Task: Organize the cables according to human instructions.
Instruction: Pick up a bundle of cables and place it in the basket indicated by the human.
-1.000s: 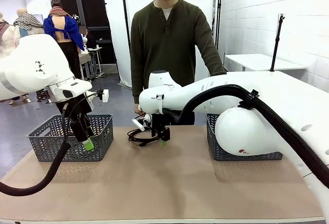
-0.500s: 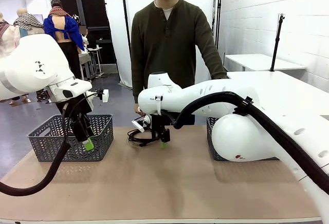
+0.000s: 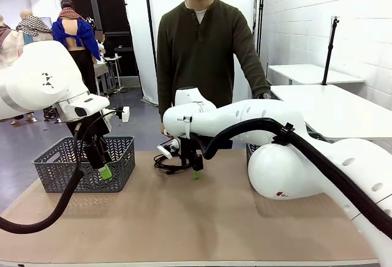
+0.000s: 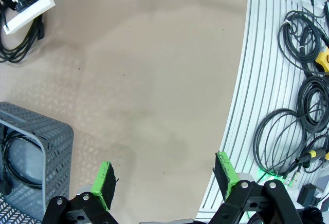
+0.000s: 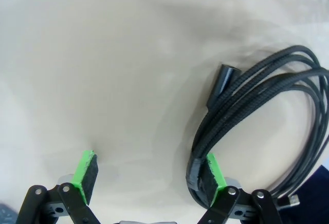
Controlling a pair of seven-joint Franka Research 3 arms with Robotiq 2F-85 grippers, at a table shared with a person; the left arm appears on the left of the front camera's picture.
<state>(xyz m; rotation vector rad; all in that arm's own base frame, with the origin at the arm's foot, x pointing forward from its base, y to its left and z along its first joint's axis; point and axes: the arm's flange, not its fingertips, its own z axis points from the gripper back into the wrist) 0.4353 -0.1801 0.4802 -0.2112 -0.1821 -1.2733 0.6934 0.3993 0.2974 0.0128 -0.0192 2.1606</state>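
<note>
Our right gripper (image 5: 149, 180) has its jaws spread wide and low over the desk (image 3: 202, 218), gripping nothing, one pad touching or just beside the coiled black cable (image 5: 257, 121) at the desk's far middle, before the human (image 3: 202, 52). Our left gripper (image 4: 167, 185) hangs wide and empty beside the left basket (image 3: 86, 163), where another cable (image 4: 15, 157) lies.
</note>
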